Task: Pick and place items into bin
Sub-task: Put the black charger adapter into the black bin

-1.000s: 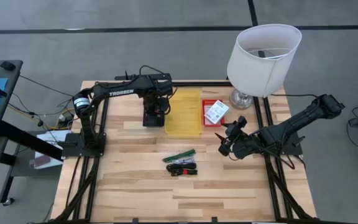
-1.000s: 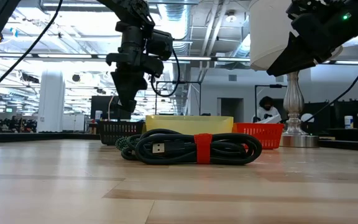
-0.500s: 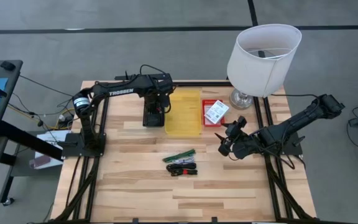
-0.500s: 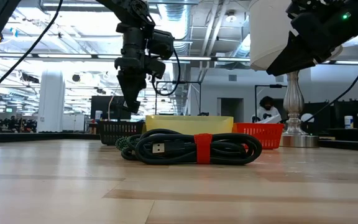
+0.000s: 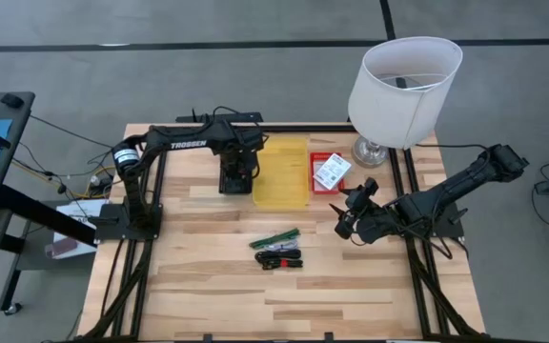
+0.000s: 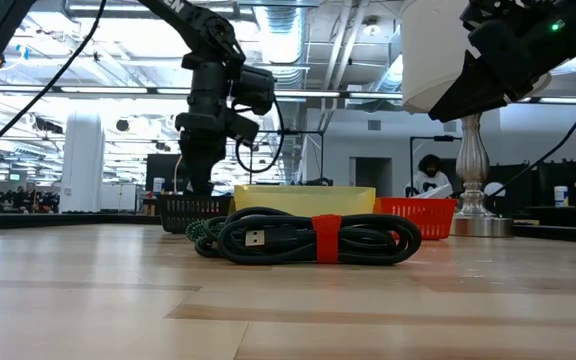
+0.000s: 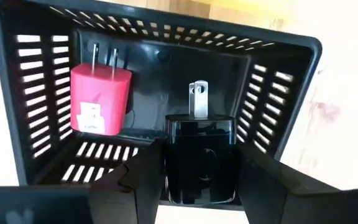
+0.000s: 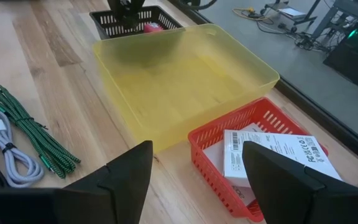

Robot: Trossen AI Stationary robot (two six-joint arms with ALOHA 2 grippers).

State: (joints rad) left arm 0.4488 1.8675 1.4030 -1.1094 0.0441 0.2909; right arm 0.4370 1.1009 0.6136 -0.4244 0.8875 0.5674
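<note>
- The left gripper (image 7: 197, 180) reaches down into the black basket (image 5: 235, 177) near the desk's far edge, jaws clamped on a black charger (image 7: 199, 155).
- Both wrist views show a red charger (image 7: 100, 99) inside (beside the black one).
- The right gripper (image 5: 348, 224) waits near the right edge, jaws apart.

Red plug adapter (image 7: 100, 99), black charger (image 7: 200, 158) in black slotted basket (image 7: 39, 118); yellow tray (image 8: 185, 81).

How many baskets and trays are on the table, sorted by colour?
Black basket: 1
Yellow tray: 1
Red basket: 1
Total: 3
</note>
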